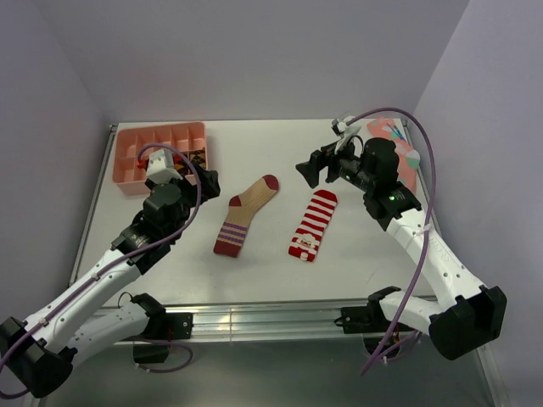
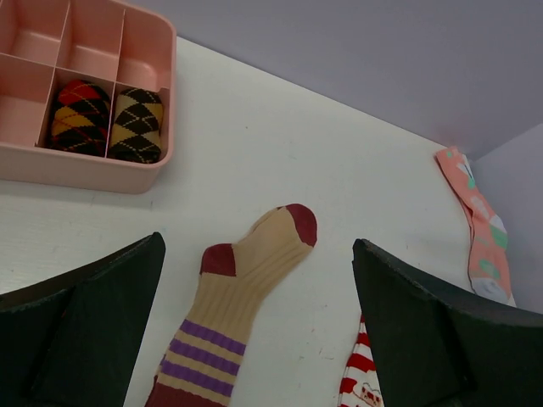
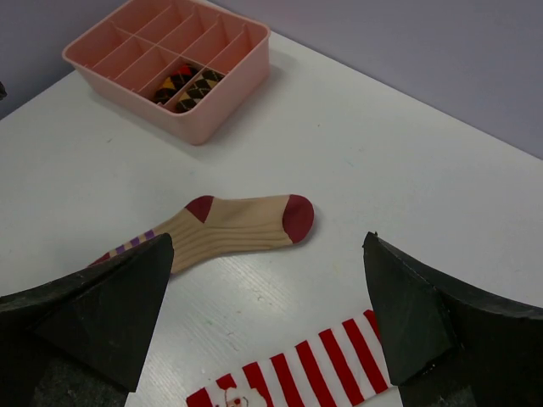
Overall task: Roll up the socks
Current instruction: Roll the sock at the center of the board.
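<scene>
**Workspace.** A white table (image 1: 280,148) carried two socks laid flat near its middle. A pink divided tray (image 1: 161,132) stood at the far left corner. Two rolled diamond-patterned socks (image 2: 109,119) sat side by side in adjoining compartments along the tray's near edge. A pink patterned sock (image 1: 388,129) lay at the far right edge of the table, partly hidden behind the right arm.

**Task items.** The tan sock (image 1: 246,214) lay unrolled, left of centre. Its dark red toe pointed toward the far right and its purple-striped cuff toward the near left. The red-and-white striped sock (image 1: 313,224) lay unrolled just to the right of it, not touching it. Its toe pointed away from the arms, and a small printed figure showed at its near end.

**Left claw.** The left gripper (image 1: 206,181) stood wide open and held nothing. It hung above the table between the tray's near right corner and the tan sock, with that sock in the gap between its fingers in the wrist view.

**Right claw.** The right gripper (image 1: 307,170) stood wide open and held nothing. It hung above the table beyond the striped sock's toe, facing left.
</scene>
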Available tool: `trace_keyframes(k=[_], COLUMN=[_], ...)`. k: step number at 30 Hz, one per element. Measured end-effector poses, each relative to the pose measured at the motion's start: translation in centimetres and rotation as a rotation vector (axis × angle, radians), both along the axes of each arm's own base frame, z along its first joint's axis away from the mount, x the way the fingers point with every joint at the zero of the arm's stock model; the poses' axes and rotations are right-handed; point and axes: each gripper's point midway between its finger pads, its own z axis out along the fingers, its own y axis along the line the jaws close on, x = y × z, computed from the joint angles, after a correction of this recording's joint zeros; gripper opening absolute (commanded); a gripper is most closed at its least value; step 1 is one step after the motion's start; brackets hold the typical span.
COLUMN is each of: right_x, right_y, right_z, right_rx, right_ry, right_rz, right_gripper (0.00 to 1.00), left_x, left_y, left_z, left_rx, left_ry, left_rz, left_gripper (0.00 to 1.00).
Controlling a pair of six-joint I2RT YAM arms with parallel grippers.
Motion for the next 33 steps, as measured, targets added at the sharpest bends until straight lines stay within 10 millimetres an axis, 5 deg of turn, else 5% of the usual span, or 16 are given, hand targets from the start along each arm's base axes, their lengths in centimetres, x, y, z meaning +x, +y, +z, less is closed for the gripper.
trace_keyframes(k=[13, 17, 23, 28, 33], right_x=[-0.2, 0.4, 0.5, -3.0, -7.0], right_y=[0.2, 1.5, 6.9, 11.3, 14.5], right_z=[-0.6, -2.1, -8.1, -12.8, -14.6], right_rx=[-0.036, -0.078, -0.205, -0.310, -0.381], right_ry=[-0.015, 0.008, 0.127, 0.192, 0.160], right_rz=[0.035, 0.097, 0.270, 0.427, 0.545], right_gripper=[0.98, 0.92, 0.82, 0.74, 0.67], left_x=[-0.2, -0.3, -0.9, -1.4, -1.6], left_y=[0.2, 0.9, 2.6, 4.1, 5.1], left_z=[-0.6, -0.7, -1.0, -1.5, -3.3], left_rx=[-0.004, -0.031, -0.069, -0.081, -0.073], left_ry=[0.025, 0.035, 0.054, 0.071, 0.111], left_rz=[0.011, 0.054, 0.146, 0.209, 0.253], left_gripper=[0.99, 0.99, 0.99, 0.98, 0.97])
